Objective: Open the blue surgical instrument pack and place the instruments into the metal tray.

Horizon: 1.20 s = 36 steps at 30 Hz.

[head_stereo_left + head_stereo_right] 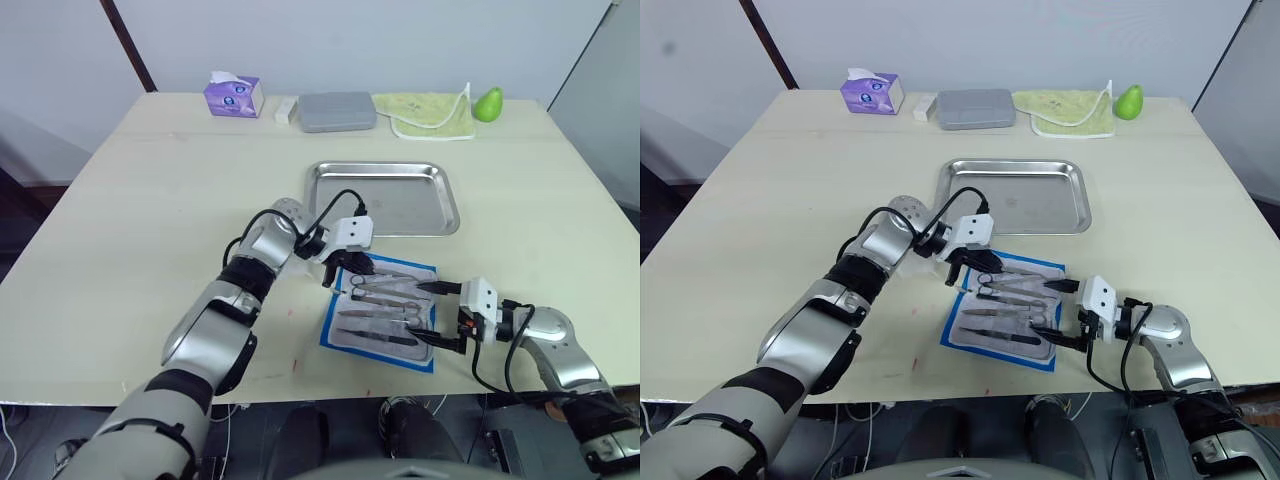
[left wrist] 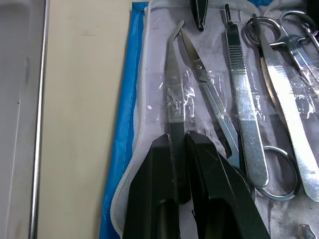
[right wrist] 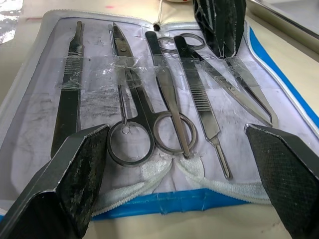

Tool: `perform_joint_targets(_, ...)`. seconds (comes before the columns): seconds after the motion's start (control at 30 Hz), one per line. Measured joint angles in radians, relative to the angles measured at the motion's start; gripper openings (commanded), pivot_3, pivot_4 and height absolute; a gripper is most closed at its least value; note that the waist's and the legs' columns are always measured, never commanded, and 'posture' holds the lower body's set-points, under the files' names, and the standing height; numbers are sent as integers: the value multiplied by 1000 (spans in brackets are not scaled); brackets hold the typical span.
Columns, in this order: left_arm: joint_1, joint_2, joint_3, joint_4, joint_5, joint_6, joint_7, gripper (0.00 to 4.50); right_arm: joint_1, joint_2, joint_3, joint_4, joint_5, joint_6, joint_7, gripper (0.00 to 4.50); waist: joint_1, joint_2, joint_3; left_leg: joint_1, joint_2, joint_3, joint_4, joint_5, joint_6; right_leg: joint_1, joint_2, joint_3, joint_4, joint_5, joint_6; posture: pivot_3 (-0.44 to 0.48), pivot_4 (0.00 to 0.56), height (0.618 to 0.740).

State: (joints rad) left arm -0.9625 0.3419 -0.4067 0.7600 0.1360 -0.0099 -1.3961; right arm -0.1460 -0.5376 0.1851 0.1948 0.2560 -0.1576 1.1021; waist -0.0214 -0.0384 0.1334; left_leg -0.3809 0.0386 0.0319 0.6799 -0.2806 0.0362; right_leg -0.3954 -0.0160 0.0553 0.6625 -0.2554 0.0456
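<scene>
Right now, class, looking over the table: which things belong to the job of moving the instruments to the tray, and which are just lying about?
Belongs to the job:
blue surgical instrument pack, lying open
instruments on its lining
metal tray
left gripper, shut on tweezers
right gripper, open

Lying about:
purple tissue box
grey case
yellow-green cloth
green pear

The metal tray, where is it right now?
In the left eye view the metal tray sits mid-table, just beyond the opened blue surgical instrument pack and nearer than the grey case at the far edge.
</scene>
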Motion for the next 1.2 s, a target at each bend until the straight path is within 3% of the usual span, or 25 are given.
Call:
perform_joint_targets(0.27, -56, -1, -32, -5, 30, 90, -43, 20, -16, 0, 15, 0, -4, 15, -2, 4500, -12, 0, 0, 0, 0, 0, 0, 0, 0, 0, 0, 0, 0, 0, 0, 0, 150, 736)
perform_joint_targets(1.2, -51, 69, -40, -111, 39, 196, -80, 20, -34, -4, 34, 0, -4, 43, -3, 4500, -19, -1, -1, 1, 1, -1, -1, 0, 0, 0, 0, 0, 0, 0, 0, 0, 150, 736)
